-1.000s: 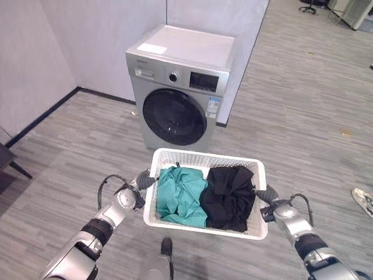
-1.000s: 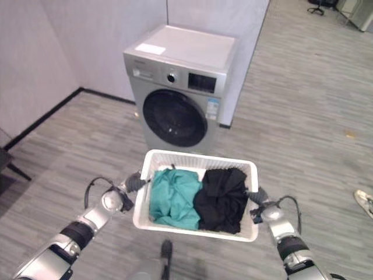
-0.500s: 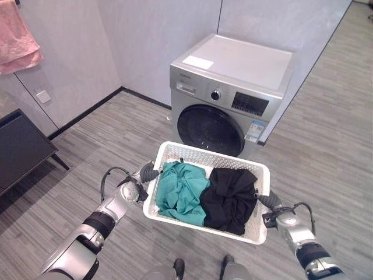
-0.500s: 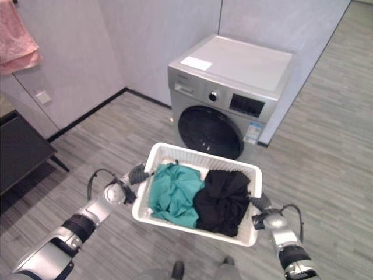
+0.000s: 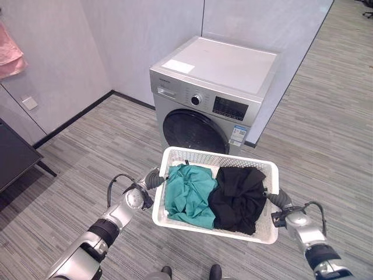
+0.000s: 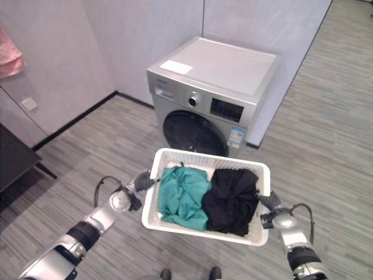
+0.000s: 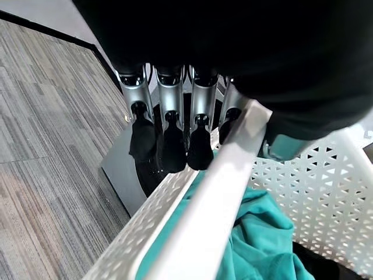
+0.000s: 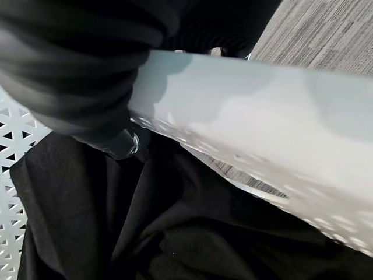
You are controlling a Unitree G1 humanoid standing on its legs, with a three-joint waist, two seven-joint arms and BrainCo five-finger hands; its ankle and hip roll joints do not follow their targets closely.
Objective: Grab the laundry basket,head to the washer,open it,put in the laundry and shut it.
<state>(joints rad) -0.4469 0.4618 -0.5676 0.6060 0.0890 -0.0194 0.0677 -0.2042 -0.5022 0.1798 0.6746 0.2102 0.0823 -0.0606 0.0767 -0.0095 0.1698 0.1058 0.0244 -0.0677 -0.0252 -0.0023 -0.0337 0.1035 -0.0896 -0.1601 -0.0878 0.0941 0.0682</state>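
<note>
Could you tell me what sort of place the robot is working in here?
Probably a laundry corner set up in an office-like room: a front-loading washer stands against grey partition walls on grey plank flooring, a pink towel hanging nearby.

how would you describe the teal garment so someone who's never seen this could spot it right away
Start at the silver front-loading washing machine with the dark round door against the wall. Just in front of it the robot carries a white perforated plastic laundry basket. The crumpled teal garment fills the basket's left half; the only other item, beside it on the right, is a black garment.
</note>
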